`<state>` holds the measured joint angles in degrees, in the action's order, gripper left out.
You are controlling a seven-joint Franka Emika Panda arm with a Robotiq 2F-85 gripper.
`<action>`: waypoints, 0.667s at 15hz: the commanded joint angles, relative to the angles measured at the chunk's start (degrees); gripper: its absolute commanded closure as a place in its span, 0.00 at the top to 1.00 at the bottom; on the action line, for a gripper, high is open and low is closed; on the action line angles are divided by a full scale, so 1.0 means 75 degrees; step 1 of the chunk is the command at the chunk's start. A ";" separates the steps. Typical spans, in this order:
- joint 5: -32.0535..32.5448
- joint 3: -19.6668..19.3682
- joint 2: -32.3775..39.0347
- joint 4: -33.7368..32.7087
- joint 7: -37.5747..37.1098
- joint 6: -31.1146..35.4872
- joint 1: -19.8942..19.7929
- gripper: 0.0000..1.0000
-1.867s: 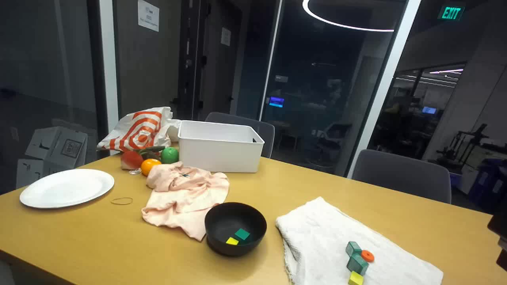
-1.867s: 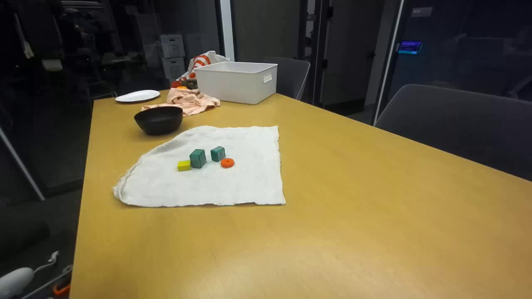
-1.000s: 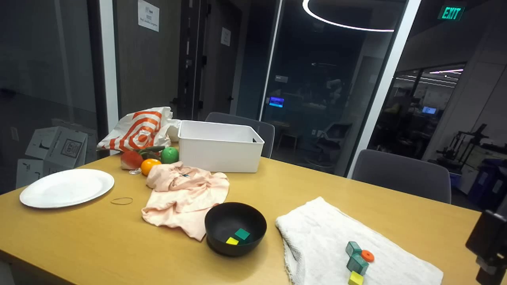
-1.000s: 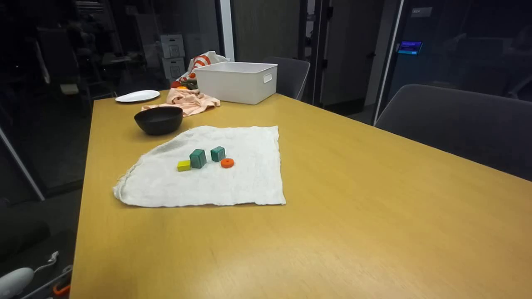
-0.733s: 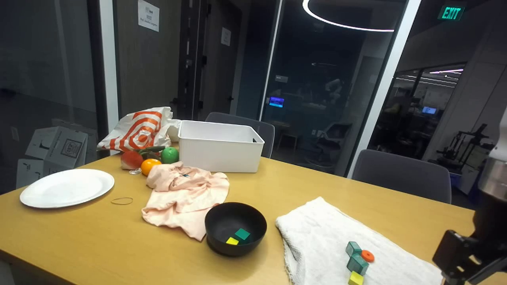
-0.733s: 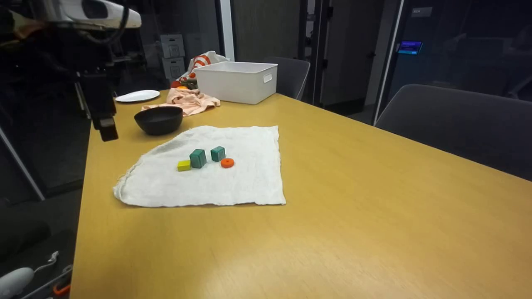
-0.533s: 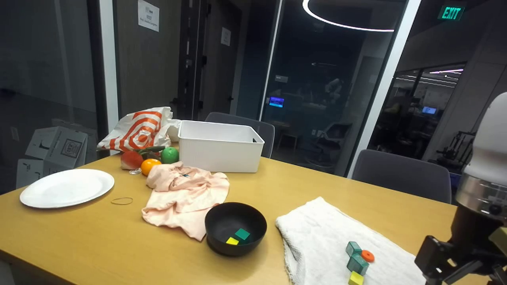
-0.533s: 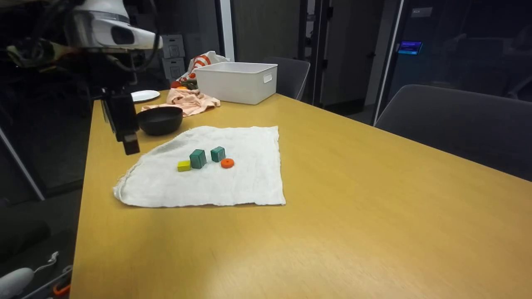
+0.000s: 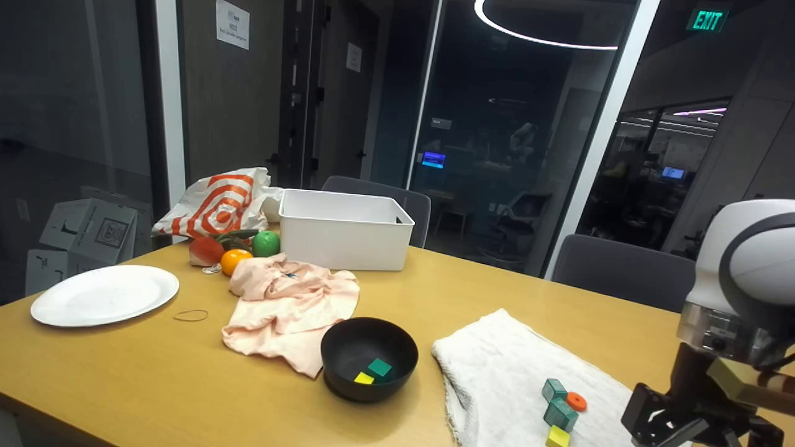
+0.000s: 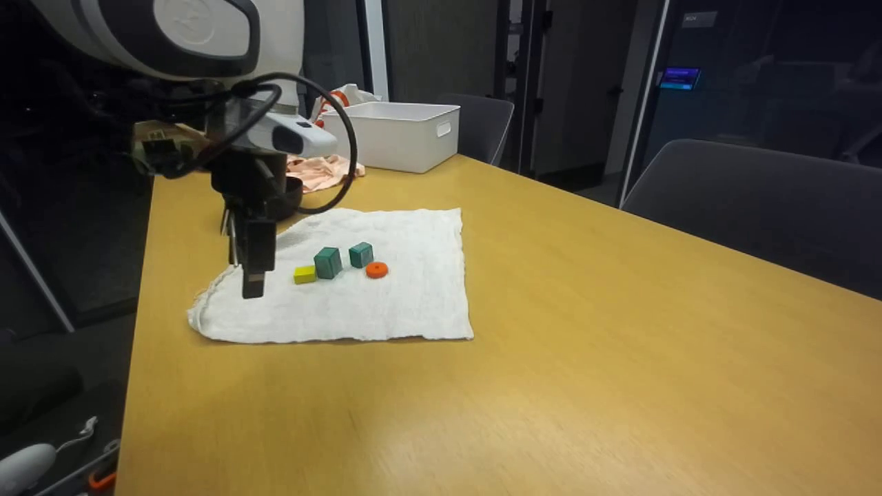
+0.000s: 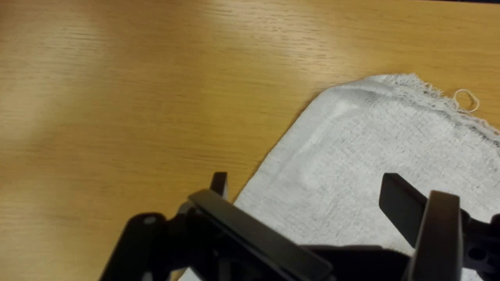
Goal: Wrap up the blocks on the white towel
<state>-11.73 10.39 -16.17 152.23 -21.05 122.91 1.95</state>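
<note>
A wooden worktop (image 10: 586, 358) carries the white towel (image 10: 386, 310), which lies mostly flat. Over the towel's edge, near a frayed corner, hangs the pincer (image 11: 308, 193), spread wide. On the towel, uncovered and grouped closely near its middle, sit two green blocks (image 10: 329, 263), a yellow block (image 10: 304, 275) and an orange disc (image 10: 377, 273).

White arm (image 9: 712, 273) with silvery collar (image 9: 699, 324), looped black cable (image 10: 354, 148), black pincer (image 11: 306, 187)

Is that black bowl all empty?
No, in an exterior view a green piece and a yellow piece lie inside the black bowl.
</note>
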 commanded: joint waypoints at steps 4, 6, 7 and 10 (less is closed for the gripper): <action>-0.0564 0.0339 -0.0240 0.0221 -0.0204 0.0469 0.0845 1.00; -0.0507 0.0516 -0.0290 0.0376 -0.0529 0.0703 0.0956 1.00; -0.0481 0.0590 -0.0284 0.0414 -0.0643 0.0767 0.0998 1.00; 0.0004 0.0917 -0.0055 0.0567 -0.1231 0.1021 0.0997 1.00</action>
<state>-15.64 15.29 -16.25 154.58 -25.31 127.66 9.11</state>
